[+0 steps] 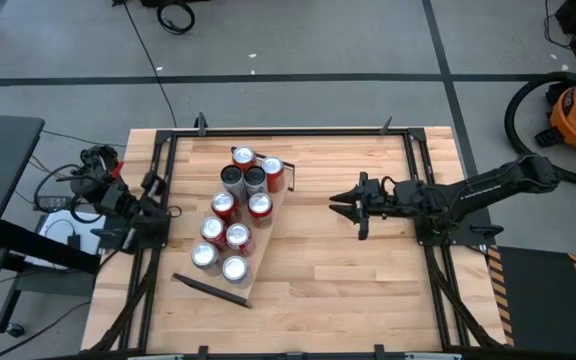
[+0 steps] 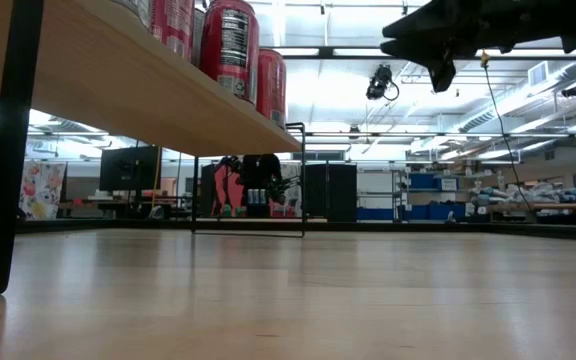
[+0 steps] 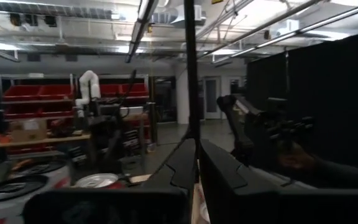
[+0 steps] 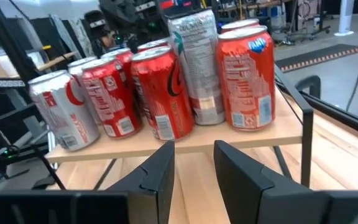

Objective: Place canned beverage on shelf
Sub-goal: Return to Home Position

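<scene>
My right hand (image 1: pixel 344 205) hangs open and empty, facing the long pale wood shelf (image 4: pixel 241 138) of red and silver drink cans (image 4: pixel 166 93). My left hand (image 1: pixel 161 212) sits closed at the desk (image 1: pixel 348 270) edge.

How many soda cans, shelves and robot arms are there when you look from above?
Soda cans: 10
Shelf: 1
Robot arms: 2
Total: 13

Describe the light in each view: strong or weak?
High view: even light on the cans. Low view: bright ceiling lamps behind, so the right gripper is a silhouette. Left wrist view: dim, left gripper dark. Right wrist view: cans well lit.
</scene>
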Action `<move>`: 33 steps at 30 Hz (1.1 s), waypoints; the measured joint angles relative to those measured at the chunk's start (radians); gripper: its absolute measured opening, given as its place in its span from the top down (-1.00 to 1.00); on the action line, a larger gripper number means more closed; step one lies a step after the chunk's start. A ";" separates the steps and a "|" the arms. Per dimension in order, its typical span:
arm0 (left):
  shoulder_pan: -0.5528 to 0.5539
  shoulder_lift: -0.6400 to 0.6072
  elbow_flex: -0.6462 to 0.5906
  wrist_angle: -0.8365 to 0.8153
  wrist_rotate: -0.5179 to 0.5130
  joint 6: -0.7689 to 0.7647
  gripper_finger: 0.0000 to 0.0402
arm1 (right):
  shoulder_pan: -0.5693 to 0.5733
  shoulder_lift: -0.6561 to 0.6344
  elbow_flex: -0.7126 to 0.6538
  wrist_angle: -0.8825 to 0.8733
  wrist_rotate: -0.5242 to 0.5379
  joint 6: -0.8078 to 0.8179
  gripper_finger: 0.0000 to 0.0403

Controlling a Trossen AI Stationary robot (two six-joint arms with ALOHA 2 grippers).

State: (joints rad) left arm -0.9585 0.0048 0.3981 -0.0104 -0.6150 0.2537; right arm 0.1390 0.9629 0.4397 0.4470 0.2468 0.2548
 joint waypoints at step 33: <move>0.000 0.002 -0.145 0.268 0.013 0.055 0.84 | -0.101 0.418 0.000 0.346 -0.027 -0.047 0.39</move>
State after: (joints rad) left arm -0.9585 0.0067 0.2535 0.2578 -0.6017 0.3085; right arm 0.0380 1.3805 0.4397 0.7934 0.2201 0.2080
